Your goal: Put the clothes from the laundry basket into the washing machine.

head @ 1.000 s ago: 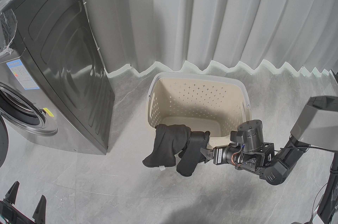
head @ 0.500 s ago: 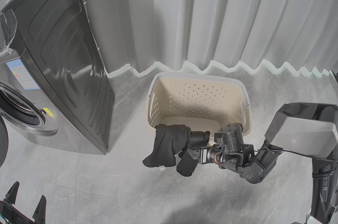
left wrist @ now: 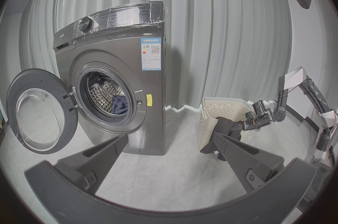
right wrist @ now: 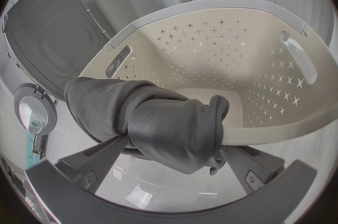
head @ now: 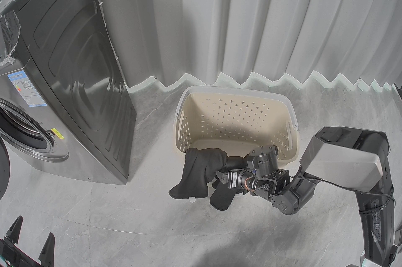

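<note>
Two grippers and one dark garment are logged, left to right. Washing machine (head: pixel 63 71) is seen at 9 o'clock of the head view, grey, its round door (left wrist: pixel 38 110) swung fully open in the left wrist view. A bluish cloth (left wrist: pixel 119 105) is seen lying inside the drum (left wrist: pixel 102 93).

Left gripper (head: pixel 31 238) is held low at 7 o'clock of the head view, above the floor (head: pixel 125 213), well apart from the basket. Its fingers are spread wide, with nothing between them.

Laundry basket (head: pixel 234 92) is stood on the floor just past centre toward 5 o'clock, beige with a grey rim, near the machine's side but not touching it. The dark garment (head: pixel 201 171) is draped over the basket's near rim at its 7 o'clock corner, most of it hanging outside (a small white tag shows at the lower edge).

Right gripper (head: pixel 221 177) is placed at the garment's 3 o'clock side, its arm coming in from 4 o'clock. Its fingers (right wrist: pixel 123 142) are spread wide on either side of the bunched cloth, not closed on it.

White curtain (head: pixel 251 8) is hung behind, from 11 to 2 o'clock.
</note>
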